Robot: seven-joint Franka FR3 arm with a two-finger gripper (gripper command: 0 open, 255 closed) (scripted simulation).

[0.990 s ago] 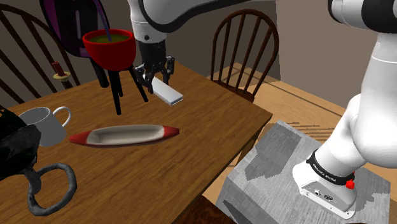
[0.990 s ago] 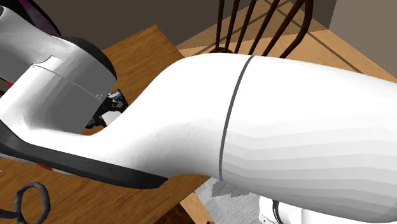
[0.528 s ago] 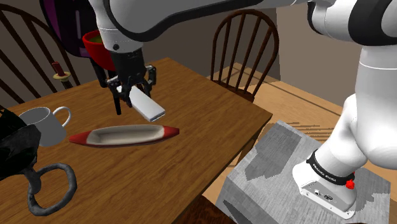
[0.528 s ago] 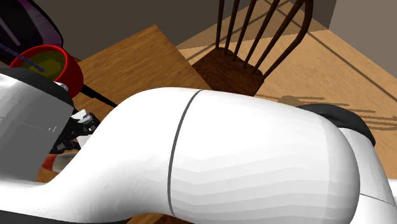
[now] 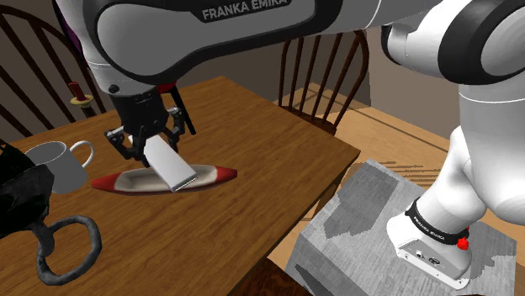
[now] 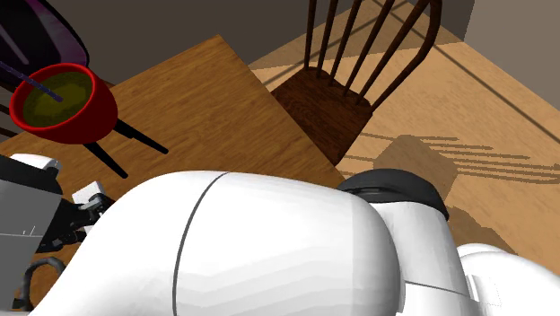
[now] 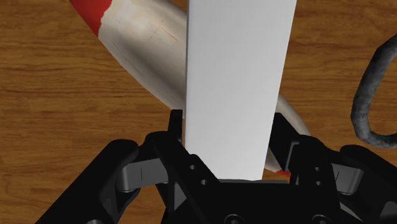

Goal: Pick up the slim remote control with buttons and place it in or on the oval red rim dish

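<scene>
The remote (image 5: 171, 166) is a plain white slim slab, tilted, and my black gripper (image 5: 148, 145) is shut on its upper end. It hangs just above the oval dish (image 5: 143, 181), a long cream boat shape with red tips, lying on the wooden table (image 5: 252, 160). In the wrist view the remote (image 7: 238, 83) is clasped between my fingers (image 7: 175, 130), with the dish (image 7: 137, 48) slanting beneath it, one red tip (image 7: 92, 13) showing. The gripper (image 6: 81, 215) peeks out at the second exterior view's left, behind my white arm.
A red bowl on black legs (image 6: 61, 103) stands behind the dish. A grey mug (image 5: 57, 164) sits at the shoulder view's left, a dark ring-shaped object (image 5: 67, 248) near the front edge. Wooden chairs (image 5: 324, 63) surround the table. My stand (image 5: 404, 244) is at lower right.
My gripper has carried the remote toward the shoulder view's left and down, from beside the red bowl to just over the oval dish. The grip stayed shut.
</scene>
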